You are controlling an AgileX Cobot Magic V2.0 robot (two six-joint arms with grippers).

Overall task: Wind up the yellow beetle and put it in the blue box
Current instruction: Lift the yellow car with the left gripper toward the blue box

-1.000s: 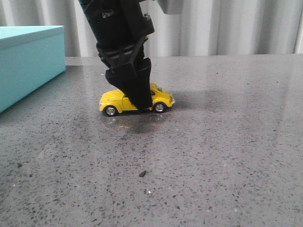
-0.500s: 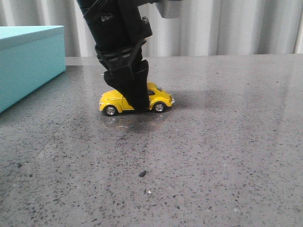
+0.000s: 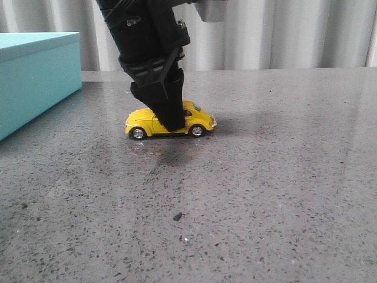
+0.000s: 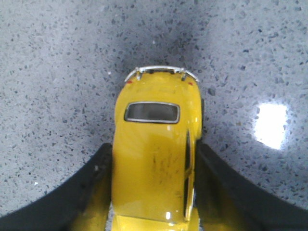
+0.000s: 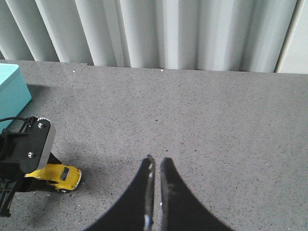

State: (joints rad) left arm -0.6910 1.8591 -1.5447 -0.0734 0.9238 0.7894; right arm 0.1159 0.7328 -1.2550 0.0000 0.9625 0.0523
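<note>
The yellow beetle (image 3: 200,121) is in the middle of the grey speckled table, side-on, nose to the left. My left gripper (image 3: 171,124) comes down from above and is shut on the car's middle, one finger on each side. In the left wrist view the black fingers (image 4: 96,183) press both flanks of the beetle (image 4: 154,163); its rear window and chrome bumper show beyond them. The blue box (image 3: 35,76) stands at the far left, lid on. My right gripper (image 5: 156,161) is shut and empty, high above the table, right of the beetle (image 5: 60,175).
A small dark speck (image 3: 177,216) lies on the table in front of the car. A pale corrugated curtain (image 3: 283,35) runs along the table's back edge. The box corner (image 5: 12,91) also shows in the right wrist view.
The beetle, held in my left gripper, has shifted slightly upward in the front view. The right gripper has not visibly moved.
</note>
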